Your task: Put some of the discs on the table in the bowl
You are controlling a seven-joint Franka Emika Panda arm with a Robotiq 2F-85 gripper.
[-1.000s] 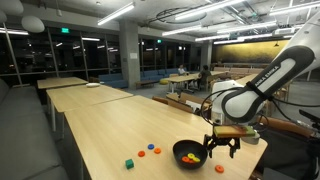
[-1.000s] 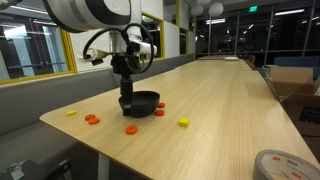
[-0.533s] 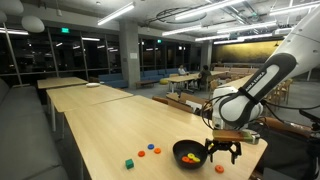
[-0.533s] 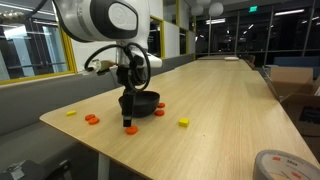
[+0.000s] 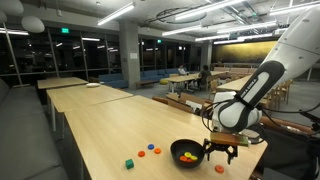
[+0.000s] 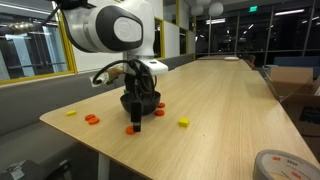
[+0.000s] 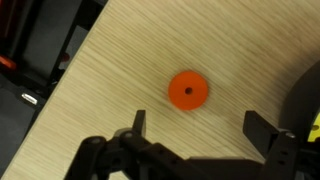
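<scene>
The black bowl (image 5: 186,152) (image 6: 146,100) stands near the end of the pale wood table (image 5: 100,135) (image 6: 220,110) and holds a few coloured pieces. My gripper (image 5: 221,152) (image 6: 134,120) hangs open beside the bowl, low over the table. In the wrist view an orange disc (image 7: 187,91) with a centre hole lies flat just ahead of the open gripper (image 7: 197,125), touching neither finger. Other discs lie loose: orange (image 5: 150,148), red (image 5: 157,151) and blue (image 5: 141,155).
A green cube (image 5: 129,163) and a yellow block (image 6: 183,122) lie on the table. The table's edge (image 7: 70,80) runs close to the left in the wrist view, and the bowl's dark rim (image 7: 306,95) is at the right. A tape roll (image 6: 280,165) sits at the near corner.
The gripper has come down beside the bowl toward the table above the orange disc. Its jaws stayed open.
</scene>
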